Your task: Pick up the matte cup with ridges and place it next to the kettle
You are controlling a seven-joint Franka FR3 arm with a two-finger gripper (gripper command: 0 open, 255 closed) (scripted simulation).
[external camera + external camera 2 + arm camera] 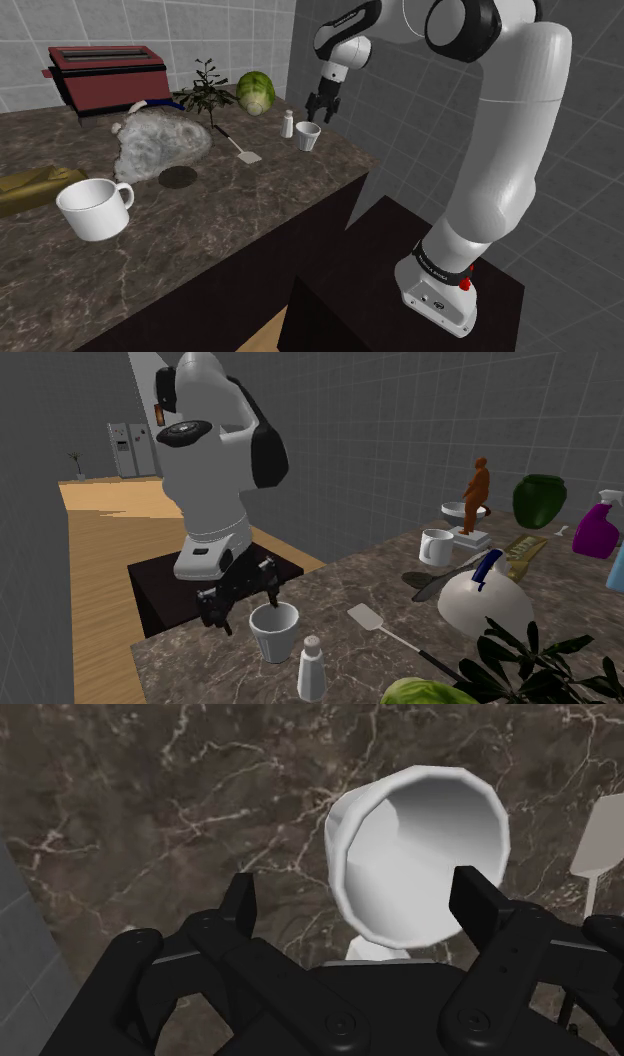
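The small white cup (307, 136) (273, 630) (420, 854) stands upright on the dark marbled desk (260, 210), near its corner by the grey tiled wall. Just beside it is a white shaker (288, 124) (311, 669). The black gripper (322, 108) (243, 607) (360, 904) hangs just above the cup with its fingers (478, 904) spread apart, holding nothing. Seen from the wrist, the cup's open mouth and faceted sides lie between them, closer to one finger. A spatula (237, 145) lies between the cup and the pale domed kettle (160, 140) (485, 597) with a blue handle, which sits well apart from the cup. A white mug (95, 208) stands farther along.
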